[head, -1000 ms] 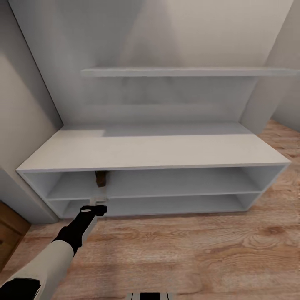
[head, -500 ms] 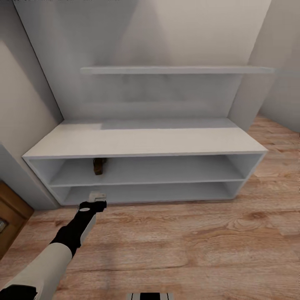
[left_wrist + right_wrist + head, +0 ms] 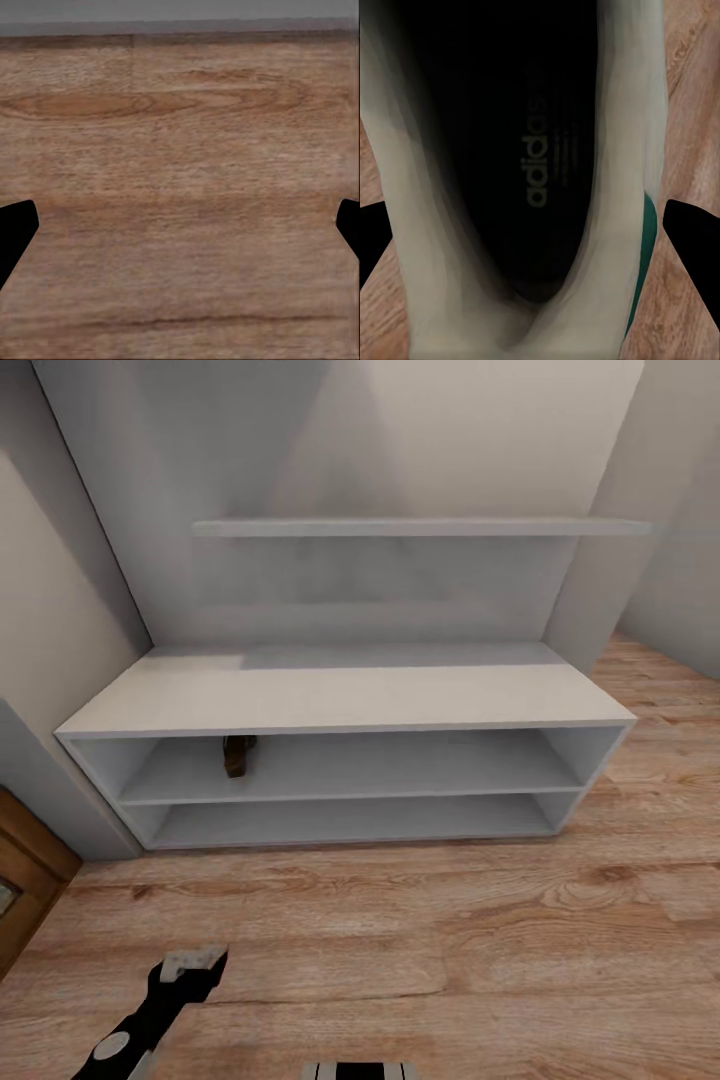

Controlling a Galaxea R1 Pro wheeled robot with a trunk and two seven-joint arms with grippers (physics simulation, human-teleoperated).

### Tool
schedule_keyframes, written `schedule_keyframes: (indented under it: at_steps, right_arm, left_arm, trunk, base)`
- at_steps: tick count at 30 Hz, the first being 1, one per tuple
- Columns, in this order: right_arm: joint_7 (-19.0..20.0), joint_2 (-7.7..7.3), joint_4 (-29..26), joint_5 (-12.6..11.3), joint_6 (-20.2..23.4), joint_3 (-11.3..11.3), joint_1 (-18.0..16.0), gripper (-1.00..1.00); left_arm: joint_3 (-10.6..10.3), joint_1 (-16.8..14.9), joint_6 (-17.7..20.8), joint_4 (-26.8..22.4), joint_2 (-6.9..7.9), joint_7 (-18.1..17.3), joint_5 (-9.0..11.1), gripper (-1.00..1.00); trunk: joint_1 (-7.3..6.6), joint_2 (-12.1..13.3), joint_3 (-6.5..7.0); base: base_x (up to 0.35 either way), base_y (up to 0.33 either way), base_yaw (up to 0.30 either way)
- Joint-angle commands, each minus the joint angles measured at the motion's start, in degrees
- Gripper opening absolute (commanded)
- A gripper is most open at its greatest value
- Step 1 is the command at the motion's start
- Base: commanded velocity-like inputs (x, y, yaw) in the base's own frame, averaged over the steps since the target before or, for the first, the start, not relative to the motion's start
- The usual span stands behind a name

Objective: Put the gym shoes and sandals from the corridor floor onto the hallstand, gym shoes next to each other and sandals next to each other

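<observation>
The light-grey hallstand stands against the wall ahead, with a bench top and two open shelves below. One brown sandal lies on the upper open shelf, towards its left end. My left gripper hangs low over the corridor floor, well back from the rack. In the left wrist view this left gripper is open, with bare planks between its fingertips. In the right wrist view a white gym shoe with a dark insole and green side stripe sits between the fingers of my right gripper, which grip its sides.
A long wall shelf hangs above the bench top. A wall closes in the rack on the left, and a brown wooden door shows at the far left. Open plank floor stretches in front of the rack and to the right.
My left arm has drawn back from the rack's lower shelf towards me and dropped low. The view backed off a little earlier. The sandal has stayed on its shelf.
</observation>
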Motion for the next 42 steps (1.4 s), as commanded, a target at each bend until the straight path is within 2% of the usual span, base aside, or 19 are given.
schedule_keyframes:
  at_steps: [1,2,3,4,5,8,9,10,14,16,25,35,42]
  right_arm:
    - [0.0,-0.01,0.0,-0.6,-0.2,0.2,0.0,-1.0]
    - [0.0,0.0,0.0,-0.6,-0.2,0.2,0.0,-1.0]
    - [0.0,0.0,0.0,-0.6,-0.2,0.2,0.0,-1.0]
    - [0.0,0.03,0.0,-0.6,-0.2,0.2,0.0,-1.0]
    - [0.0,0.07,-0.1,-0.7,-0.3,0.2,0.0,-1.0]
    - [0.0,0.08,-0.1,-0.7,-0.3,0.2,0.0,-1.0]
    - [0.0,0.1,-0.1,-0.7,-0.4,0.2,0.0,-1.0]
    - [0.0,0.16,-0.2,-0.7,-0.4,0.2,0.0,-1.0]
    - [0.0,0.24,-0.2,-0.7,-0.5,0.2,0.0,-1.0]
    - [-0.1,1.06,-0.2,-0.7,-0.5,0.3,0.0,-1.0]
    - [-0.1,1.32,-0.2,-0.6,-0.5,0.3,0.0,-1.0]
    - [-0.1,1.32,-0.2,-0.6,-0.5,0.2,0.0,-1.0]
    - [-0.1,1.32,-0.2,-0.6,-0.5,0.2,0.0,-1.0]
  left_arm:
    - [-0.3,1.2,-0.7,0.3,1.27,-3.8,2.4,1.0]
    - [-0.3,2.7,-1.1,1.0,3.16,-10.2,5.0,1.0]
    - [-0.3,3.0,-1.2,1.3,3.77,-12.4,5.7,1.0]
    - [-0.3,3.5,-1.3,2.2,4.94,-16.6,7.0,1.0]
    - [-0.3,4.1,-1.6,5.1,6.87,-24.4,9.2,1.0]
    - [0.0,4.3,-2.1,8.3,7.78,-29.5,10.8,1.0]
    - [0.2,4.3,-2.3,8.9,7.89,-30.2,11.1,1.0]
    - [1.9,4.4,-5.3,11.4,8.04,-32.3,11.7,1.0]
    - [4.2,4.5,-9.7,15.0,7.84,-32.8,12.0,1.0]
    - [6.0,4.5,-13.5,18.0,7.44,-32.9,12.0,1.0]
    - [6.7,4.5,-14.0,18.3,7.44,-33.0,12.2,1.0]
    - [6.9,4.5,-14.0,18.3,7.5,-33.0,12.2,1.0]
    - [8.2,4.5,-14.0,18.3,7.53,-33.1,12.2,1.0]
  trunk:
    - [-0.01,0.0,-0.04]
    - [-0.01,0.0,-0.04]
    - [-0.01,0.0,-0.04]
    - [-0.01,0.0,-0.04]
    - [-0.01,0.0,-0.04]
    - [-0.01,0.0,-0.04]
    - [-0.01,0.0,-0.04]
    - [-0.01,0.0,-0.04]
    - [-0.01,0.0,-0.04]
    - [-0.01,0.0,-0.04]
    - [-0.01,0.0,-0.04]
    - [-0.01,0.0,-0.04]
    - [-0.01,0.0,-0.04]
  base:
    - [0.0,0.0,0.0]
    - [0.0,0.0,0.0]
    - [0.0,0.0,0.0]
    - [0.0,0.0,0.0]
    - [0.0,0.0,0.0]
    - [0.0,0.0,0.0]
    - [0.0,0.0,0.0]
    - [0.0,0.0,0.0]
    - [0.0,0.0,0.0]
    - [0.0,-0.089,0.0]
    - [-0.046,-0.239,0.0]
    - [-0.245,-0.2,0.0]
    - [-0.277,-0.166,0.0]
